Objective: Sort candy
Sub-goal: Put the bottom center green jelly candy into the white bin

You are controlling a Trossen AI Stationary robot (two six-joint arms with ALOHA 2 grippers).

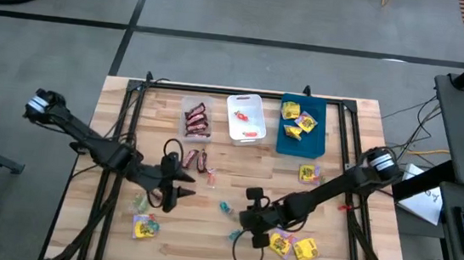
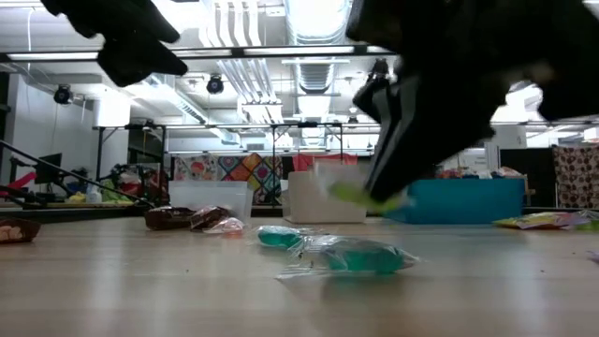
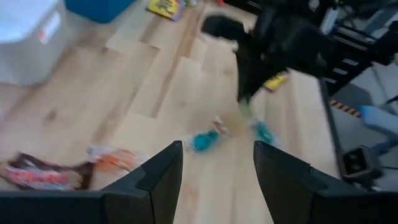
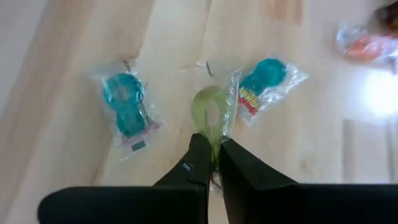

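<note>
Pinching green candy (image 4: 210, 112), right claw (image 4: 212, 152) closed, teal candies (image 4: 124, 102) beside

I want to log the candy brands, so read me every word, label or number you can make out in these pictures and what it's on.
No text can be read in any view.
Clear wrapper of the teal candy: a red and yellow label, blurred, unreadable.
Yellow square packets with red marks: print too small to read.
Dark red-brown mini bars: wrappers too small to read.
White paper sheet beside the table: a dark mark, illegible.
</note>
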